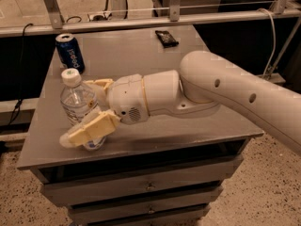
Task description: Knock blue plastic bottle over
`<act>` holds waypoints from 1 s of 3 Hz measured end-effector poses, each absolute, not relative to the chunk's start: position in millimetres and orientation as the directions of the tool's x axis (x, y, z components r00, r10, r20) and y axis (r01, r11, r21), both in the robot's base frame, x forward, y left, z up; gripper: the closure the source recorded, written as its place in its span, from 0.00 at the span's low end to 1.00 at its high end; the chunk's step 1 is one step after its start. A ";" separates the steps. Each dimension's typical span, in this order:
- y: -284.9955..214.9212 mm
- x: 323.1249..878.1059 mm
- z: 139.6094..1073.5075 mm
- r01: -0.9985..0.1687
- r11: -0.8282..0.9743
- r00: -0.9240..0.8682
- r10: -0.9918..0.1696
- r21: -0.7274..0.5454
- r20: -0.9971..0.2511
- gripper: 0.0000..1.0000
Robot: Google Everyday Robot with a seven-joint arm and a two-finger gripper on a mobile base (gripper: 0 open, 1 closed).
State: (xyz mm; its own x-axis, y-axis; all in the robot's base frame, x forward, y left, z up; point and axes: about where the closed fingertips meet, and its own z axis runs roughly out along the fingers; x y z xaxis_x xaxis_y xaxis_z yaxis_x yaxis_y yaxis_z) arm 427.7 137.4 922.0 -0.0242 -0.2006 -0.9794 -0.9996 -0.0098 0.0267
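The blue plastic bottle (74, 99), clear with a white cap and a white label, stands upright near the front left corner of the grey table (155, 65). My gripper (78, 113) reaches in from the right and is open, with the bottle between its fingers. The near finger (91, 127) crosses in front of the bottle's lower half and hides its label. The far finger (99, 84) lies just behind the bottle's shoulder. The cream arm (221, 91) stretches across the table's right side.
A blue Pepsi can (69, 53) stands at the back left, behind the bottle. A small dark flat object (166, 37) lies at the table's far edge. Drawers (148, 187) sit under the tabletop. A metal rail (169, 18) runs behind the table.
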 end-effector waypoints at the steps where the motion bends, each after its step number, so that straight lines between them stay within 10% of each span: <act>1: 146.4 423.0 921.4 -0.999 -0.012 -0.034 -0.198 0.037 -0.980 0.41; 3: 118.2 441.9 931.3 -0.998 0.063 -0.004 -0.294 -0.015 -0.956 0.87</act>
State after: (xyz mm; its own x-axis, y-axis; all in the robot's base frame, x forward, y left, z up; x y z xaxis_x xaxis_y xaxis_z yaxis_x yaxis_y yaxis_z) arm 441.9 118.2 931.3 -0.0039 -0.2940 -0.9558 -0.9979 0.0635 -0.0154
